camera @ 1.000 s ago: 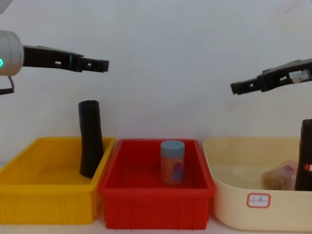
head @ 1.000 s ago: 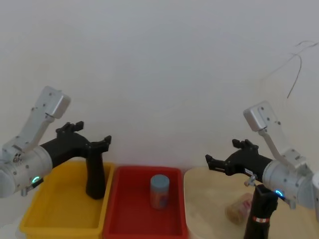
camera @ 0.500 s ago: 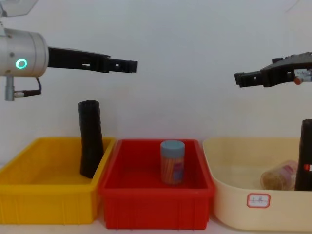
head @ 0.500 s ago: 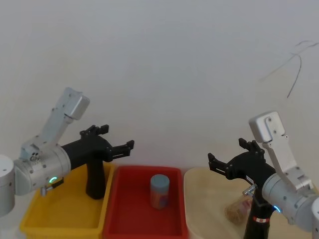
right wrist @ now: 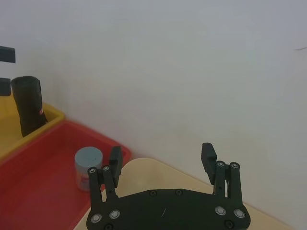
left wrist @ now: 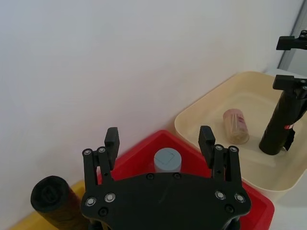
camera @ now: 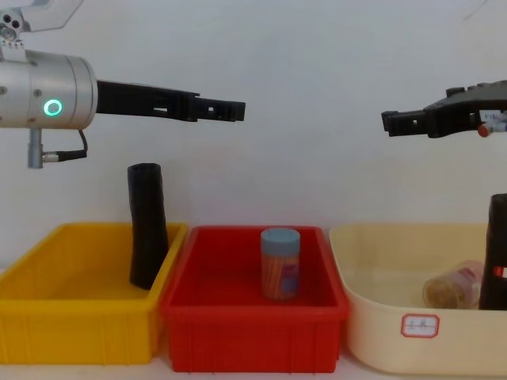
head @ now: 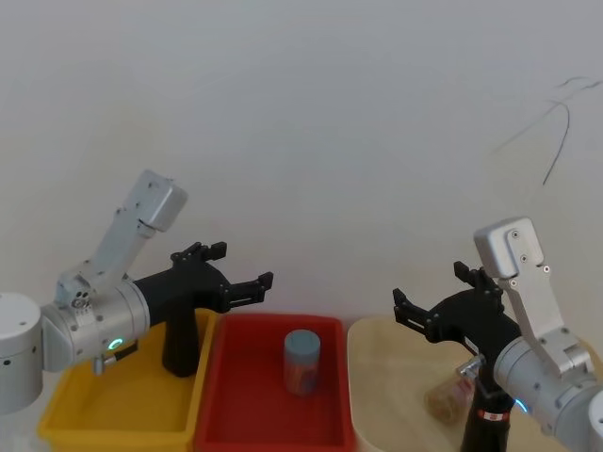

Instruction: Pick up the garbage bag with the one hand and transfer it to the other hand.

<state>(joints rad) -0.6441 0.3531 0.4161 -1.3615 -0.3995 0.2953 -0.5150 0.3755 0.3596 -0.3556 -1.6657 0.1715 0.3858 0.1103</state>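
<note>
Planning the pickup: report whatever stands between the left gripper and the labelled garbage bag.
The left gripper hangs open above the red bin; the garbage bag stands in the cream tub. The right gripper hangs open between them, higher up.

The left gripper (camera: 234, 111) is reaching rightward, high above the yellow bin (camera: 79, 332) and red bin (camera: 253, 336). The right gripper (camera: 390, 123) is pointing left above the cream tub (camera: 412, 348). A black roll (camera: 147, 226) is standing in the yellow bin, a blue-lidded jar (camera: 280, 263) is sitting in the red bin, and the garbage bag (camera: 496, 253) is standing in the tub beside a lying jar (camera: 453, 286).
</note>
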